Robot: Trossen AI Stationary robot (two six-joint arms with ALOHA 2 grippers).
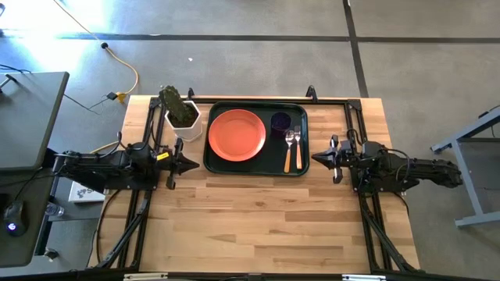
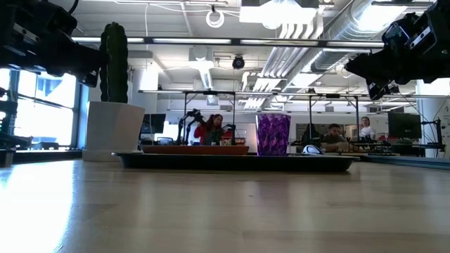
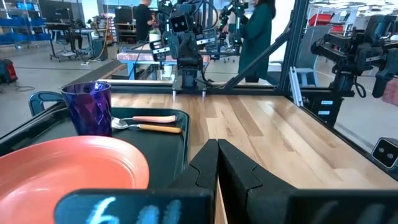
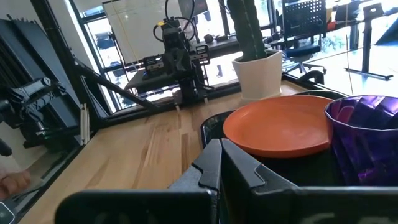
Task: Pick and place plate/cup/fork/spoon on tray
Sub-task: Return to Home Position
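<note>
left jaws, right jaws closed; each raised, just beside tray (image 1: 273, 158) short edge, not touching.

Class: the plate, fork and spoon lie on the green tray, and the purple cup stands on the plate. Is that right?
Not quite. The cup stands on the tray itself, beside the plate, not on it; the high view shows this. The fork and spoon do lie on the tray, as does the plate.
</note>
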